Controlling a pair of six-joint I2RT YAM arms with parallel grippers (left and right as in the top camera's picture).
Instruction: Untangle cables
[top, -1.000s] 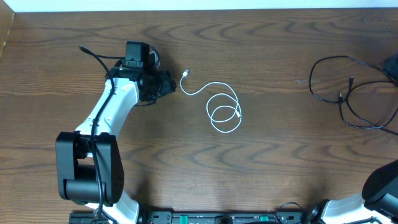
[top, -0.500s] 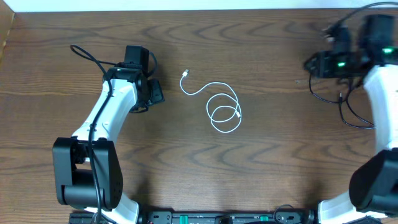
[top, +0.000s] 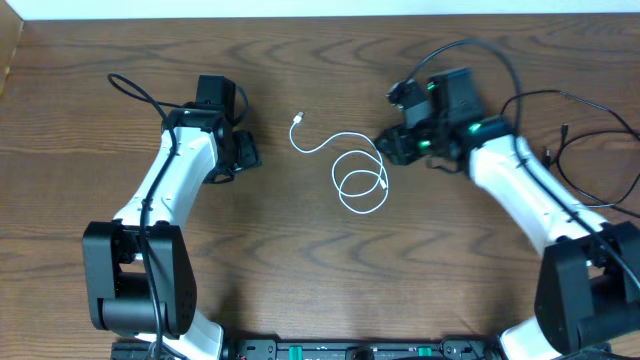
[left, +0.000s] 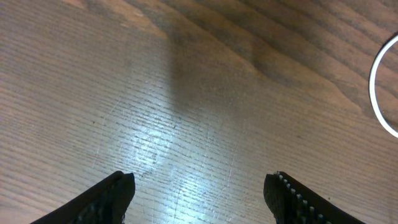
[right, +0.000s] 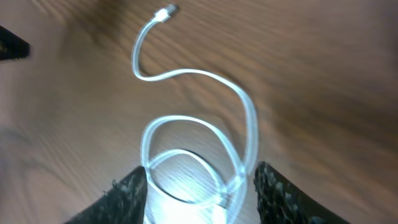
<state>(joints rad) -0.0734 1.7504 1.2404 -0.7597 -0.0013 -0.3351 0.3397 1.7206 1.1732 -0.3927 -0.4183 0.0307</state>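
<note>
The white cable lies in the middle of the table in two small loops, its plug end trailing to the upper left. The black cable lies apart at the far right in loose loops. My right gripper is open just right of the white loops. In the right wrist view its fingers are still well above the white cable. My left gripper is open and empty to the left of the plug. The left wrist view shows bare wood between its fingers and an arc of white cable at the right edge.
The table is dark wood with a white wall edge at the back. The right arm stretches across in front of the black cable. A cardboard-coloured edge shows at the far left.
My right arm has swung in from the far right to the white cable's loops. My left gripper has drawn back a little to the left, away from the plug.
</note>
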